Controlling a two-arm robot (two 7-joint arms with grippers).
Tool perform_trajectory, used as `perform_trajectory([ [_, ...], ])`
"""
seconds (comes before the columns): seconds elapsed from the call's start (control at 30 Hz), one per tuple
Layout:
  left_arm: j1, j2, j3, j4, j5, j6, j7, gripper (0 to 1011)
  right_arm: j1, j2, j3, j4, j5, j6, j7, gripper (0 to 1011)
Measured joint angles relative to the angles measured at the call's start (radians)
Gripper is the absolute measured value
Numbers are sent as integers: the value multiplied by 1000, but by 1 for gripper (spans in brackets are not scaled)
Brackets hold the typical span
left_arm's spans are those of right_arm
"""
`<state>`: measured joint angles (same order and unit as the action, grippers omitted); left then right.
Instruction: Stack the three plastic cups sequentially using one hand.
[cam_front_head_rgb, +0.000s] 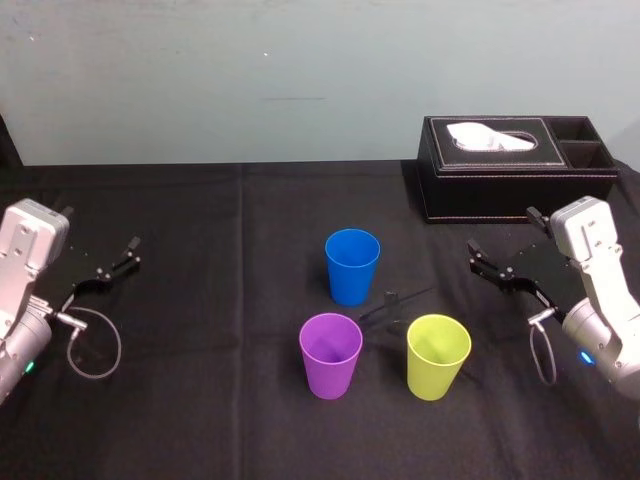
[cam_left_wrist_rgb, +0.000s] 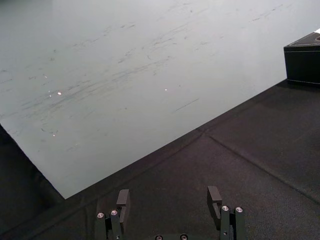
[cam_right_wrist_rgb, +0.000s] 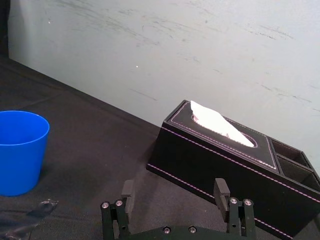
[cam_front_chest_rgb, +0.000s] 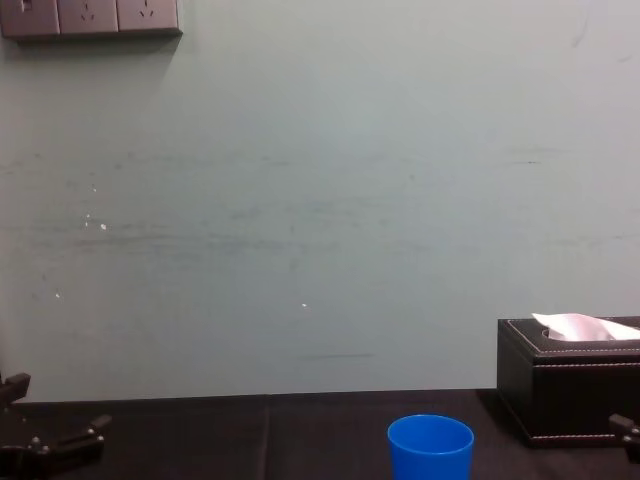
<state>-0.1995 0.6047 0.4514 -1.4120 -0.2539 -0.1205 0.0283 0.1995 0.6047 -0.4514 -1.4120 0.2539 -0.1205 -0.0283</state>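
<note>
Three plastic cups stand upright and apart on the black tablecloth. The blue cup (cam_front_head_rgb: 352, 265) (cam_right_wrist_rgb: 20, 150) (cam_front_chest_rgb: 430, 447) is farthest back. The purple cup (cam_front_head_rgb: 331, 354) is in front of it on the left, and the lime cup (cam_front_head_rgb: 438, 356) is in front on the right. My right gripper (cam_front_head_rgb: 498, 238) (cam_right_wrist_rgb: 174, 192) hovers to the right of the cups, open and holding nothing. At the far left, my left gripper (cam_front_head_rgb: 103, 238) (cam_left_wrist_rgb: 169, 197) is also open with nothing in it, well away from the cups.
A black tissue box (cam_front_head_rgb: 515, 165) (cam_right_wrist_rgb: 225, 155) (cam_front_chest_rgb: 570, 385) with side compartments sits at the back right, just behind the right gripper. A small thin dark object (cam_front_head_rgb: 392, 305) lies between the cups. A pale wall closes off the table's far edge.
</note>
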Motion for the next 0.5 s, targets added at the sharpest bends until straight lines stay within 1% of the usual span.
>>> perform_trajectory([
  [0.5,0,0,0,0,0,0,0,1010,0,0,0,0,0,0,0,1003],
])
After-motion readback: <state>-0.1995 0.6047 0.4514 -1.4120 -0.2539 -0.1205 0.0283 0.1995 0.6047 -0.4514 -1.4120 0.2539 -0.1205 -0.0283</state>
